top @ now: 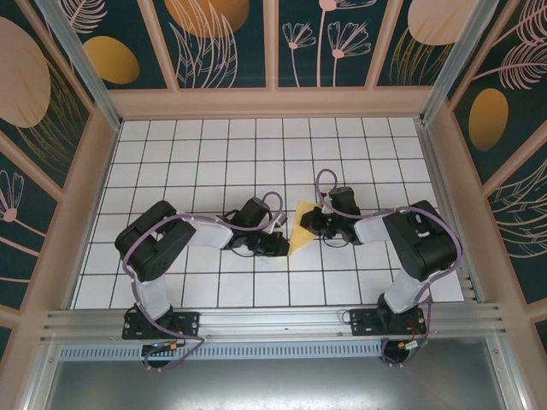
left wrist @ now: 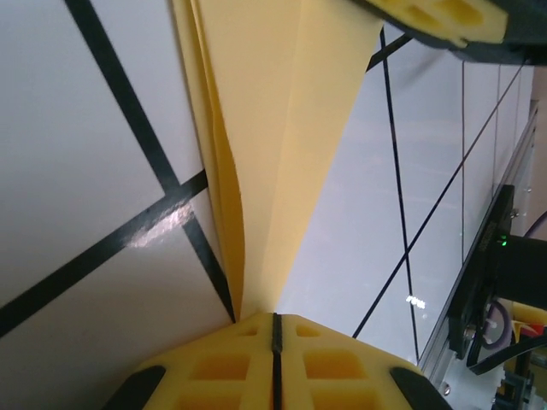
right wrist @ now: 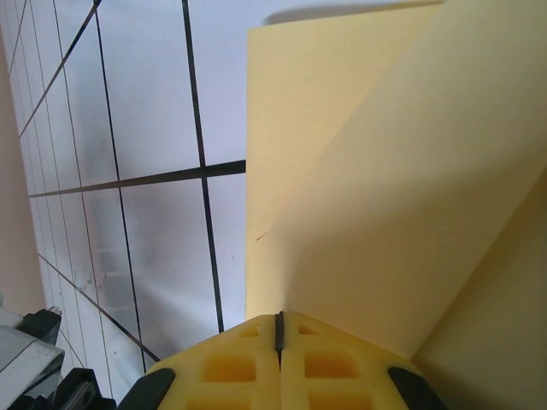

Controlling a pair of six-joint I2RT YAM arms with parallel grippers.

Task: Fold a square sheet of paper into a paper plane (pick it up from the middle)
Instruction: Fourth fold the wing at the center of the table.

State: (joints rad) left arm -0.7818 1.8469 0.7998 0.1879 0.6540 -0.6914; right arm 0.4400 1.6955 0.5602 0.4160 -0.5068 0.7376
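The thin pale-yellow folded sheet of paper is near the middle of the white tiled table. The left gripper, at its 7 o'clock, is almost closed at the pointy tip. The right gripper, at its 3 o'clock, is squeezed tight on a flap. If the arms pull apart, the paper could rip or unfold. It has layers and long creases, and it seems lifted a bit.

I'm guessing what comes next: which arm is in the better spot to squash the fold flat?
Probably left. The left end effector is almost shut at the narrow end of the paper, where the folded layers meet. The right end effector pinches a wide, flat part.
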